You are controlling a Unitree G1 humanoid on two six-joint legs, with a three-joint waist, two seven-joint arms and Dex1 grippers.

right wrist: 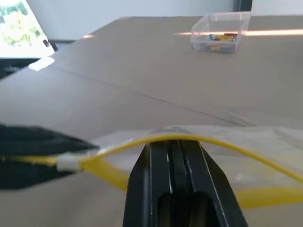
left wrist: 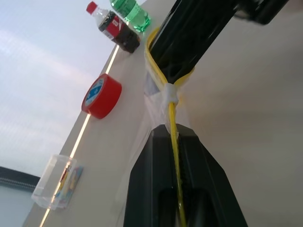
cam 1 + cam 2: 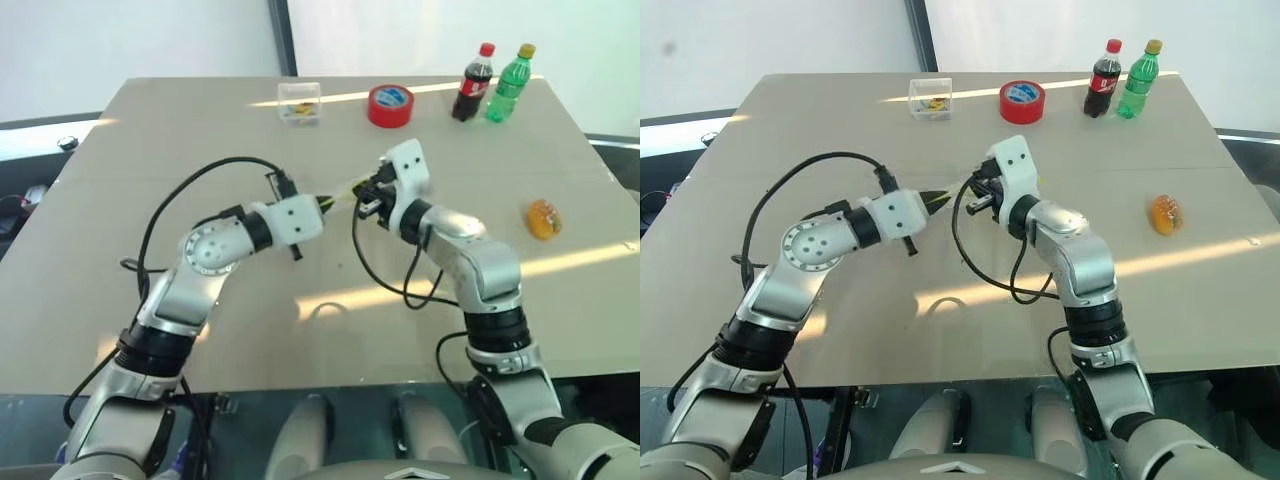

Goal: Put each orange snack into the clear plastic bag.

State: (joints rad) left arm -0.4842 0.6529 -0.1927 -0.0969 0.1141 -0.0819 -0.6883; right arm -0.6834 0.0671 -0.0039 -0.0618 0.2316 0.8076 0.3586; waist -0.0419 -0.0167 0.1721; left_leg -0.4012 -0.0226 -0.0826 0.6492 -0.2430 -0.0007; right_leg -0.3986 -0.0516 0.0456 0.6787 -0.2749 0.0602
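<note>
I have the left gripper clenched on the clear plastic bag [image 2: 161, 101], held up between both grippers over the middle of the tabletop [image 3: 200, 150]. The left gripper [image 3: 325, 203] has its jaws pressed together on the bag's yellow strip [image 2: 174, 137] at one end. The right gripper [image 3: 362, 192] has its jaws closed on nothing, inside the bag's mouth, where the strip bows up over the fingertips [image 1: 173, 149]. The two grippers sit just beside each other, with the strip's white slider [image 2: 169, 92] between them.

I count one orange snack [image 3: 544, 218], lying on the tabletop near its right edge, well apart from both grippers and the bag.

Along the far edge I count one small clear box [image 3: 299, 103], one red tape roll [image 3: 390, 105] and two bottles: a cola bottle [image 3: 474, 84] and a green bottle [image 3: 509, 85].
</note>
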